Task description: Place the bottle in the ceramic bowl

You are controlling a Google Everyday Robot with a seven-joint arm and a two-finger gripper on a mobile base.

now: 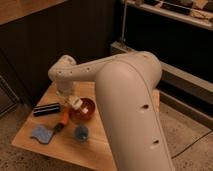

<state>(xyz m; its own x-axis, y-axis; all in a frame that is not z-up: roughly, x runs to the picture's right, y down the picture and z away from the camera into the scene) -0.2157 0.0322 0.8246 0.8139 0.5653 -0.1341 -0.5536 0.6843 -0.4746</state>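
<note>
Camera view: end effector (75,103) hovers by red bowl.

A light wooden desk (90,150) is seen at the near left, set on a speckled grey floor (190,132). Behind it, the far side is closed off by a dark panelled wall (65,35), topped at the upper left by a pale wooden surface (22,9). To the right, a long low ledge (185,82) is run along the wall, and a shelf (170,12) holding indistinct items is mounted above. Dim, warm light is cast overall.
</note>
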